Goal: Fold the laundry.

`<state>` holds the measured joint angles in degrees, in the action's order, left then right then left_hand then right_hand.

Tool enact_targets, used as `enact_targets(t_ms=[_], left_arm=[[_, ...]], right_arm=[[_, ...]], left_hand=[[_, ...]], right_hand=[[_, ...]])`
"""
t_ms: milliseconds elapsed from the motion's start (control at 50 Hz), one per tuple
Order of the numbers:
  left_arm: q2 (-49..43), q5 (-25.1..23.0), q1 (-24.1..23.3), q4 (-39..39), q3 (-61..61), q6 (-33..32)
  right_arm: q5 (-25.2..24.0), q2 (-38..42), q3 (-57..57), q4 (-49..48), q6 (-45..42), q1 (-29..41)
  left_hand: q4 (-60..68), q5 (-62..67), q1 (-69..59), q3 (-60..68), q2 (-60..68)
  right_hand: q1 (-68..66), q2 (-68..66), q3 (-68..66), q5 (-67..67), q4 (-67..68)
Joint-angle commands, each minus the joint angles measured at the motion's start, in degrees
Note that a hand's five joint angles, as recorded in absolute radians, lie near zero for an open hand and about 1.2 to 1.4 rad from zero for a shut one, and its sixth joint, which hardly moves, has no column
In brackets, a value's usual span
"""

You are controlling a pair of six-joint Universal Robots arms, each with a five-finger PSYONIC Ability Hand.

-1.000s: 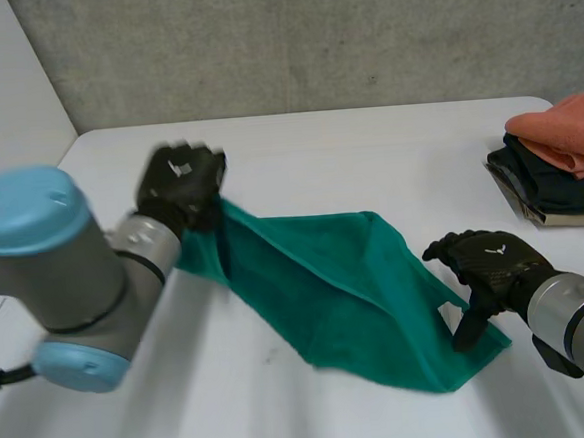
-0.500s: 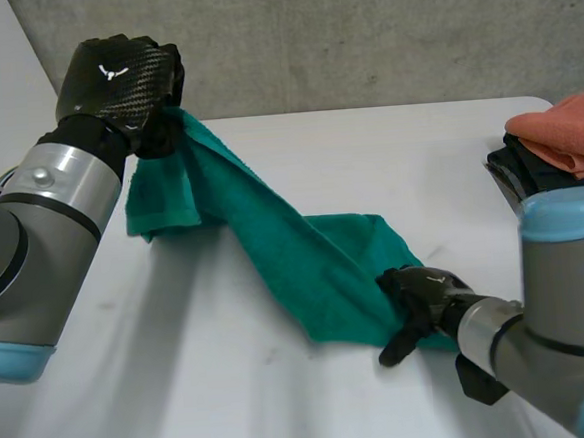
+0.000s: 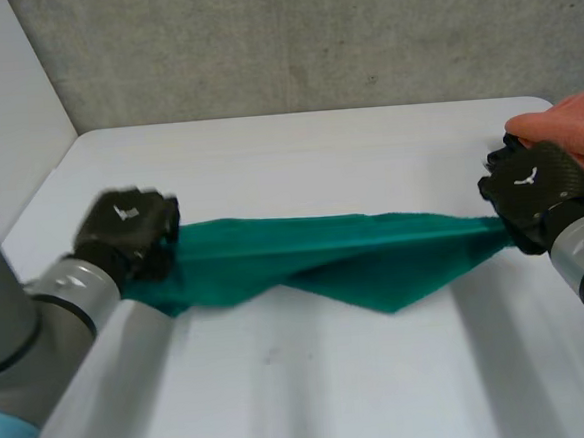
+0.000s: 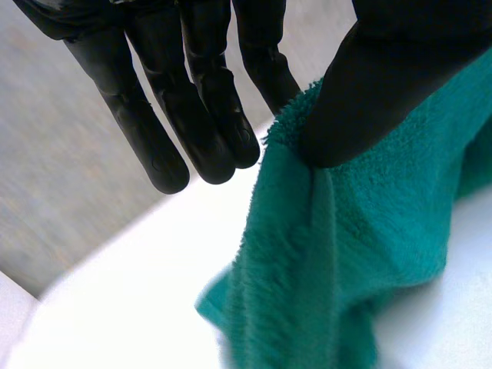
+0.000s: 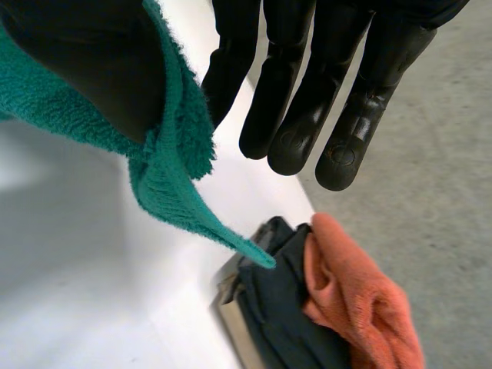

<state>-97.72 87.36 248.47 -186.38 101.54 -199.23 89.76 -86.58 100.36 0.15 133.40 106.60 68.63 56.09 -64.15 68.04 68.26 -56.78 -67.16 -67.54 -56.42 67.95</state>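
- Now the left hand (image 3: 128, 233): fingers (image 4: 196, 115) straight, yet the thumb (image 4: 369, 84) pins one end of the green towel (image 3: 355, 255) against them, a firm pinch
- Over on the right hand (image 3: 533, 190), same story: thumb clamped on the towel's opposite corner, fingers straight beyond it
- Between them the towel is pulled out long, its axis running straight across the white table (image 3: 297, 148) from hand to hand, each hand at its own end
- Mid-span a slack point droops toward the table; touching or not, I cannot tell
- Just beside the right hand sits a pile of folded clothes (image 5: 330, 307), orange on dark
- My guess: laying it flat comes next
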Motion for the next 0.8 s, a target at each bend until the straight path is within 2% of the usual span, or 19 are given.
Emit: enact_targets(t_ms=[20, 160, 220, 240, 300, 360, 440, 660, 800], left_arm=[[-12.13, -0.18, 0.26, -3.89, -5.28, -5.47], [-19.79, 0.09, 1.14, -14.7, -23.11, -8.63], [-20.58, 0.0, 1.49, -21.37, -31.56, -8.63], [-20.23, 0.17, 1.84, -25.48, -34.62, -8.55], [-20.06, 0.44, 2.28, -30.69, -37.28, -8.46], [-19.7, 0.44, 2.19, -35.88, -36.85, -8.28], [-16.37, 0.35, 2.63, -37.13, -32.03, -8.11], [-10.04, -0.88, 2.9, -36.33, -6.37, -7.75], [-11.61, -1.41, 2.63, -36.42, 4.37, -8.37]], right_arm=[[-0.38, 13.24, -8.83, -0.76, 0.46, 1.06], [0.68, 23.99, -26.68, -7.61, 0.37, 3.61], [0.95, 26.45, -35.21, -17.35, 0.37, 3.52], [1.03, 26.89, -38.28, -24.69, 0.11, 3.52], [1.47, 26.64, -40.76, -37.1, -0.33, 3.7], [1.3, 25.76, -40.86, -43.03, -0.68, 4.14], [1.47, 24.18, -39.19, -41.65, -0.77, 4.14], [4.19, 20.92, -18.99, -24.16, 0.46, 3.96], [3.85, 21.8, -9.13, -20.28, 7.83, 3.44]], left_hand=[[11.37, 13.91, -15.85, 11.96, 11.74], [11.37, 13.91, -15.85, 11.96, 11.74], [11.37, 13.91, -15.85, 11.96, 11.74], [11.37, 13.91, -15.85, 11.96, 11.74], [11.37, 13.91, -15.85, 11.96, 11.74], [11.37, 13.91, -15.85, 11.96, 11.74], [11.37, 13.91, -15.85, 11.96, 11.74], [11.37, 13.91, -15.85, 11.96, 11.74], [11.37, 13.91, -15.85, 11.96, 11.74]], right_hand=[[-23.22, -12.84, -12.46, -13.58, 12.05], [-23.22, -12.84, -12.46, -13.58, 12.05], [-23.22, -12.84, -12.46, -13.58, 12.05], [-23.22, -12.84, -12.46, -13.58, 12.05], [-23.22, -12.84, -12.46, -13.58, 12.05], [-23.22, -12.84, -12.46, -13.58, 12.05], [-23.22, -12.84, -12.46, -13.58, 12.05], [-23.22, -12.84, -12.46, -13.58, 12.05], [-23.22, -12.84, -12.46, -13.58, 12.05]])
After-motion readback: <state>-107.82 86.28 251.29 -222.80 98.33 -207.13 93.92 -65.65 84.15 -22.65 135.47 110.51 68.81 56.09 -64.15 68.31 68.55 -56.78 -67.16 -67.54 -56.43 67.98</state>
